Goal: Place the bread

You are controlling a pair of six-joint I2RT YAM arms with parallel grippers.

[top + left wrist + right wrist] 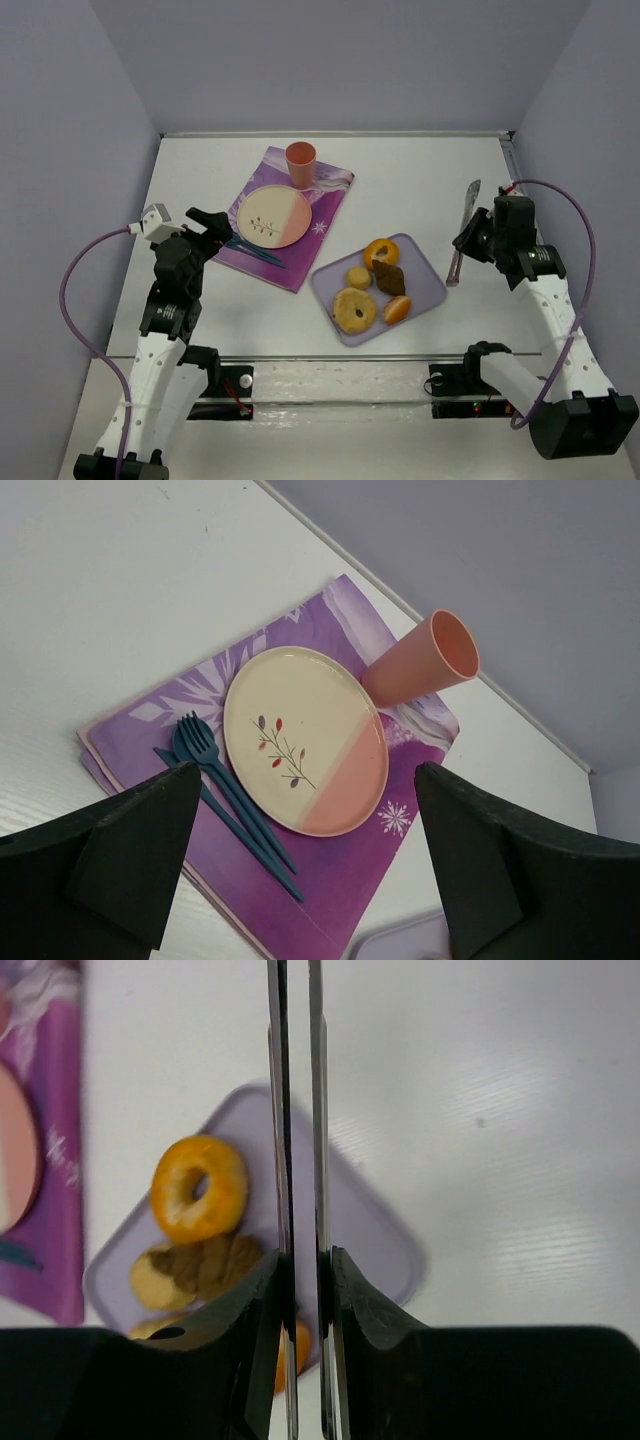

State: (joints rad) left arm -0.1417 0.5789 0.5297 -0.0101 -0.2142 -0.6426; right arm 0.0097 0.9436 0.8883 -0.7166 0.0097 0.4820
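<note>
**Bread not yet picked up**

I had the right claw [469,238] clamped on metal tongs [472,196], right of frame. Bread [390,280] sat centre on the lavender tray [426,272]. Left claw [218,228] hung apart beside the plate [275,216]. Next, I judged: swing tongs over the bread.

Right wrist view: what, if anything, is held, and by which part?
The right gripper holds thin silver metal tongs, jaws pinching both arms partway along their length.
</note>
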